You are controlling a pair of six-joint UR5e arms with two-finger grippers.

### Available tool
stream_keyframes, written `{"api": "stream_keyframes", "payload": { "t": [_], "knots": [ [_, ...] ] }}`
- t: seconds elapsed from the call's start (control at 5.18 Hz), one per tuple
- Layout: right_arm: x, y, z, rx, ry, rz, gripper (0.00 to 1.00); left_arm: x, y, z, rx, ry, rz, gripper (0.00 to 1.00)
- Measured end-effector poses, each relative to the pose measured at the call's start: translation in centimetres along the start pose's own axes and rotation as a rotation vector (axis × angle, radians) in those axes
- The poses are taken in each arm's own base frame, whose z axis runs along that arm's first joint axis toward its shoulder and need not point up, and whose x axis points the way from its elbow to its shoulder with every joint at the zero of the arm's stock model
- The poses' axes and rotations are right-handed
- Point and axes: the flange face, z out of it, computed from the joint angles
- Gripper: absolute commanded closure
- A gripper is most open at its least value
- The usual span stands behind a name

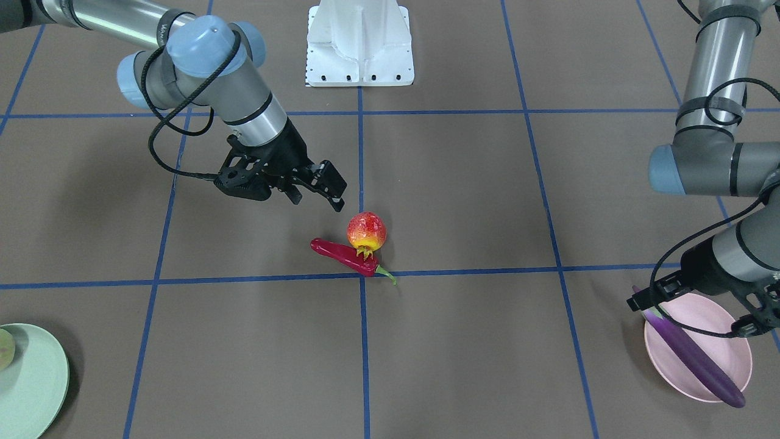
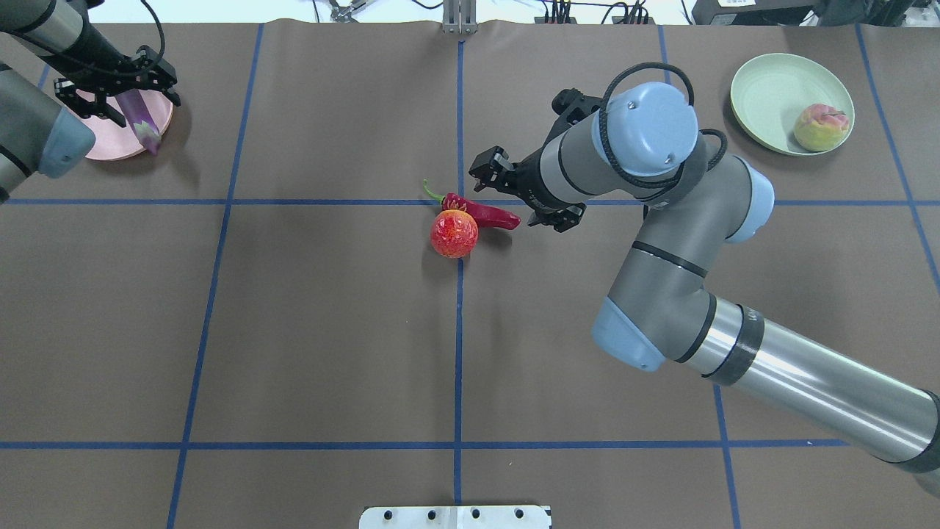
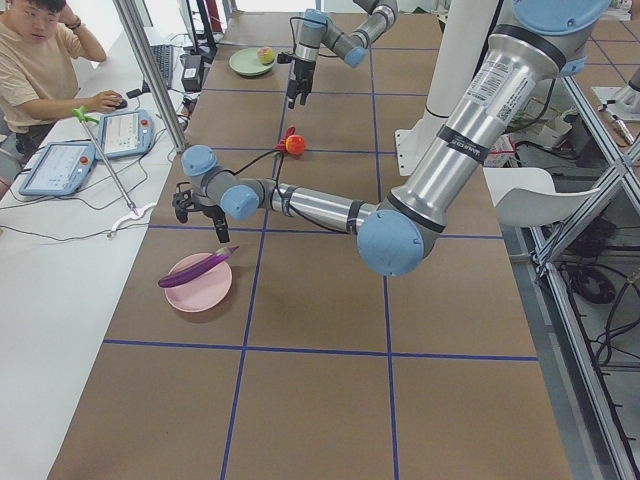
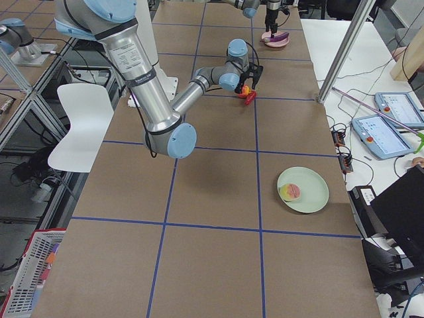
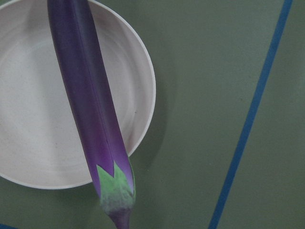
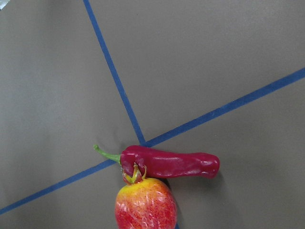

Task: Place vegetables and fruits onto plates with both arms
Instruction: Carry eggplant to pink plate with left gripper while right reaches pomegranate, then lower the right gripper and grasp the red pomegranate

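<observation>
Front-facing, right gripper [image 1: 317, 194]: black fingers spread wide and holding nothing, raised near the blue tape cross [image 1: 362, 275], on the robot's right of it.
Front-facing, slim red chili with green stem [image 1: 346, 257]: lies flat just beside the cross, touching the round red-yellow pomegranate [image 1: 367, 230] on the robot's side of the cross.
Overhead, left gripper [image 2: 117, 94]: fingers wide apart and empty above the pale pink round plate [image 2: 99, 147], far from the cross on the robot's left.
Overhead, pinkish-green peach [image 2: 820, 126]: sits in the pale mint green round plate [image 2: 764, 88], well apart from the cross on the robot's right.
Left side, long glossy purple eggplant [image 3: 195, 270]: rests across the pink plate, both ends past the rim, so it may tip off.
Right wrist, handling: both toys look light, stiff and glossy, so probably slippery. The pomegranate's crown touches the chili near its stem.
Right wrist, hold: pinch the chili across its thick, free blunt half. Take the pomegranate at its widest, since it may roll.
</observation>
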Motion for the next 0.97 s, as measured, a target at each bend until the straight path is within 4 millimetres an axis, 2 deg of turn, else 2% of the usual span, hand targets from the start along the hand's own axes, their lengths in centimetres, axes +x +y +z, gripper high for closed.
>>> {"api": "stream_keyframes", "payload": {
  "t": [0.39, 0.58, 0.97],
  "knots": [
    [-2.6, 2.7, 4.1, 0.036, 0.03, 0.043, 0.0, 2.5, 1.2, -1.8, 0.013, 0.04, -0.047, 0.0],
    [-2.5, 4.6, 6.2, 0.035, 0.056, 0.037, 0.0, 2.7, 1.3, -1.9, 0.016, 0.042, -0.052, 0.0],
    [-2.7, 5.6, 8.4, 0.038, 0.087, 0.032, 0.0, 2.9, 1.5, -1.9, 0.019, 0.043, -0.049, 0.0]
  ]
}}
